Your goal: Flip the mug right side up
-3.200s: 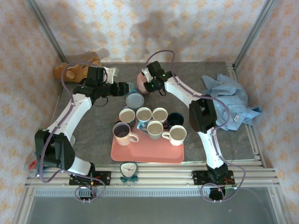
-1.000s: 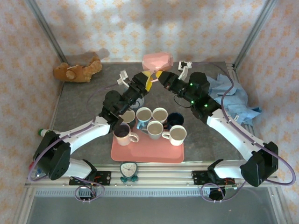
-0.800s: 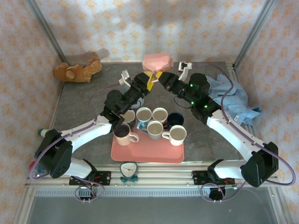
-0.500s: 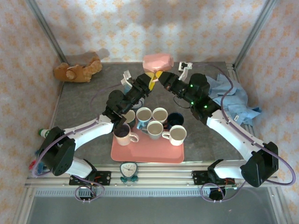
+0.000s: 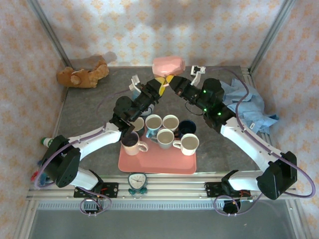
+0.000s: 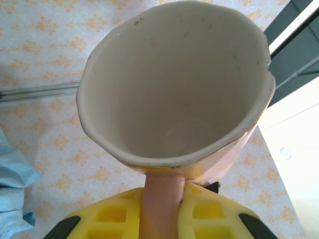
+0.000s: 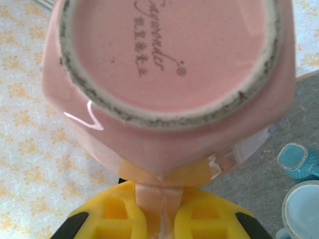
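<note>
The pink mug [image 5: 168,64] hangs in the air above the back middle of the table, lying on its side. In the left wrist view its open mouth [image 6: 174,84] faces the camera, and my left gripper [image 6: 162,209] is shut on the pink handle between the yellow pads. Its stamped base [image 7: 169,59] faces the right wrist camera, and my right gripper [image 7: 162,209] is shut on the same handle from the other side. Seen from the top, the left gripper [image 5: 159,86] and right gripper [image 5: 172,79] meet just under the mug.
A pink tray [image 5: 157,162] near the front holds several upright mugs [image 5: 165,135]. A teddy bear [image 5: 82,74] lies at the back left and a blue cloth [image 5: 246,107] at the right. A small clock [image 5: 137,181] sits on the front rail.
My left gripper has closed onto the mug's handle over the last second. The right gripper has kept its hold. Three seconds ago the right gripper was low over the table.
</note>
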`<control>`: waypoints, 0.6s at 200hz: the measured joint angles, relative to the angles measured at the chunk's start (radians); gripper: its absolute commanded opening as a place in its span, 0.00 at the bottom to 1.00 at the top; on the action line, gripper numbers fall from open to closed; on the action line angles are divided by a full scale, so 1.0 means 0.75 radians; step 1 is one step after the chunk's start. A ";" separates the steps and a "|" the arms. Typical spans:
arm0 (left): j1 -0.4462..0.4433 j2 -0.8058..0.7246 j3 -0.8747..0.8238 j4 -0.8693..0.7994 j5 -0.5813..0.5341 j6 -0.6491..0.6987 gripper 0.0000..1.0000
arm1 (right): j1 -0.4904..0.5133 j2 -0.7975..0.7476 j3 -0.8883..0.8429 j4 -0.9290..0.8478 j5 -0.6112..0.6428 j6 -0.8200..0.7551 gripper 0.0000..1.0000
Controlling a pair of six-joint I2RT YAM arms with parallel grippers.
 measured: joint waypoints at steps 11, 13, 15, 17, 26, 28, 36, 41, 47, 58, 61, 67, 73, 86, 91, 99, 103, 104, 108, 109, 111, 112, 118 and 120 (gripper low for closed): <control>0.000 0.000 0.000 0.002 0.000 0.002 0.00 | 0.000 -0.001 0.000 0.000 0.002 -0.004 0.10; 0.000 0.000 0.000 0.002 0.000 0.002 0.00 | 0.000 -0.001 0.000 -0.001 0.002 -0.005 0.12; 0.000 0.000 0.000 0.002 0.000 0.003 0.00 | 0.000 -0.001 0.000 -0.001 0.002 -0.005 0.14; 0.000 0.001 0.000 0.002 0.001 0.006 0.00 | 0.000 -0.002 0.000 -0.001 0.003 -0.005 0.15; 0.000 0.002 0.000 0.008 0.001 0.012 0.00 | 0.000 -0.003 0.000 -0.002 0.005 -0.010 0.24; 0.000 0.003 0.000 0.010 0.001 0.014 0.00 | 0.000 -0.003 0.000 -0.002 0.006 -0.009 0.26; -0.001 0.003 0.000 0.013 0.002 0.018 0.00 | 0.002 -0.006 0.000 -0.002 0.009 -0.019 0.31; -0.004 0.003 0.000 0.016 0.001 0.023 0.00 | 0.003 -0.009 -0.001 -0.006 0.008 -0.035 0.35; -0.006 0.003 0.000 0.017 0.001 0.034 0.00 | 0.006 -0.014 -0.006 -0.010 0.012 -0.048 0.39; -0.007 0.003 0.000 0.009 0.001 0.050 0.00 | 0.007 -0.027 -0.014 -0.016 0.018 -0.069 0.45; -0.007 0.003 0.000 0.007 0.002 0.055 0.00 | 0.008 -0.031 -0.016 -0.016 0.017 -0.069 0.46; -0.007 0.003 0.000 0.001 0.002 0.064 0.00 | 0.008 -0.038 -0.018 -0.024 0.021 -0.081 0.48; -0.006 0.003 0.000 -0.003 0.002 0.074 0.00 | 0.009 -0.045 -0.018 -0.032 0.022 -0.089 0.50; -0.007 0.003 0.000 -0.008 0.004 0.095 0.00 | 0.009 -0.055 -0.019 -0.046 0.024 -0.103 0.54; -0.008 0.003 0.000 -0.009 0.004 0.099 0.00 | 0.009 -0.057 -0.019 -0.051 0.027 -0.108 0.54; -0.008 0.003 0.000 -0.012 0.005 0.112 0.00 | 0.009 -0.060 -0.019 -0.057 0.028 -0.114 0.56; -0.008 0.003 0.000 -0.012 0.005 0.118 0.00 | 0.009 -0.060 -0.019 -0.062 0.029 -0.115 0.56; -0.008 0.003 0.000 -0.013 0.005 0.119 0.00 | 0.009 -0.060 -0.019 -0.063 0.030 -0.116 0.56; -0.008 0.003 0.000 -0.015 0.005 0.122 0.00 | 0.009 -0.060 -0.019 -0.065 0.031 -0.119 0.57; -0.008 0.003 0.000 -0.016 0.005 0.124 0.00 | 0.009 -0.060 -0.019 -0.068 0.032 -0.119 0.57; -0.008 0.003 0.000 -0.016 0.005 0.127 0.00 | 0.009 -0.060 -0.019 -0.068 0.032 -0.120 0.57; -0.008 0.003 0.000 -0.017 0.005 0.128 0.00 | 0.009 -0.060 -0.019 -0.069 0.032 -0.121 0.57; -0.008 0.003 0.000 -0.022 0.005 0.133 0.00 | 0.009 -0.060 -0.019 -0.074 0.033 -0.122 0.57; -0.008 0.003 0.000 -0.022 0.005 0.136 0.00 | 0.009 -0.060 -0.019 -0.076 0.033 -0.122 0.58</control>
